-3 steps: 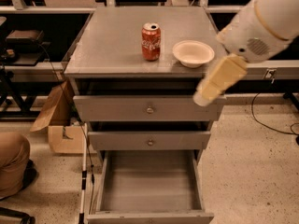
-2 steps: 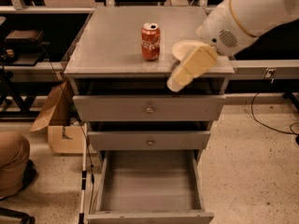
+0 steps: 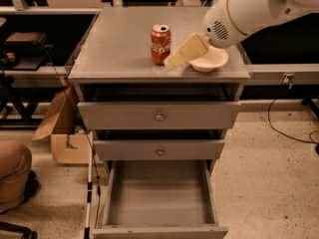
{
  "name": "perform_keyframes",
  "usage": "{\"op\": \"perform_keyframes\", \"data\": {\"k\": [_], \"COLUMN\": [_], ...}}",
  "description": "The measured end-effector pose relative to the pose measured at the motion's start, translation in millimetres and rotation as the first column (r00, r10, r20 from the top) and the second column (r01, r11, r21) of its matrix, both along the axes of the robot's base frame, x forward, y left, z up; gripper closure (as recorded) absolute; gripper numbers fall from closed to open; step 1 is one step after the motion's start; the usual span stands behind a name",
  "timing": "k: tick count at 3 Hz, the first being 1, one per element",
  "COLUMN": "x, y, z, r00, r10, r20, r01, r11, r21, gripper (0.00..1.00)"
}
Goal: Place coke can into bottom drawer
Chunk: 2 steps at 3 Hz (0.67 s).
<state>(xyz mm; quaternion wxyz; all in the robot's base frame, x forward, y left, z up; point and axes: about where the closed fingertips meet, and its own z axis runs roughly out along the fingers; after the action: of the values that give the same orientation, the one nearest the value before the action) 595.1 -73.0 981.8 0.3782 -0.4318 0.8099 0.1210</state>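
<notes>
The coke can [image 3: 160,44], red with white script and a silver top, stands upright on the grey cabinet top [image 3: 119,49]. My gripper [image 3: 174,59] hangs from the white arm that comes in from the upper right. Its cream-coloured tip sits just right of the can, close to its lower side. The bottom drawer [image 3: 158,199] is pulled out below and its plain grey inside holds nothing.
A cream bowl [image 3: 212,59] sits right of the can, partly behind the gripper. The two upper drawers [image 3: 159,116] are shut. A cardboard box [image 3: 62,126] lies on the floor at the left, and a person's knee [image 3: 12,173] shows at the far left.
The arm has swung left, from beside the cabinet's right front to over its top. The gripper tip now sits next to the can. The can and bowl have not moved.
</notes>
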Motion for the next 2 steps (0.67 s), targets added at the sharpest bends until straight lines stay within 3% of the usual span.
{"op": "perform_keyframes", "data": {"k": [1, 2], "x": [22, 39], "y": [-10, -5], "z": [-3, 4], "r00": [0.9975, 0.9944], "r10": [-0.068, -0.096], "r20": [0.018, 0.043], "r01": [0.067, 0.093], "r11": [0.997, 0.994], "r21": [0.031, 0.064], "gripper": [0.41, 0.68]}}
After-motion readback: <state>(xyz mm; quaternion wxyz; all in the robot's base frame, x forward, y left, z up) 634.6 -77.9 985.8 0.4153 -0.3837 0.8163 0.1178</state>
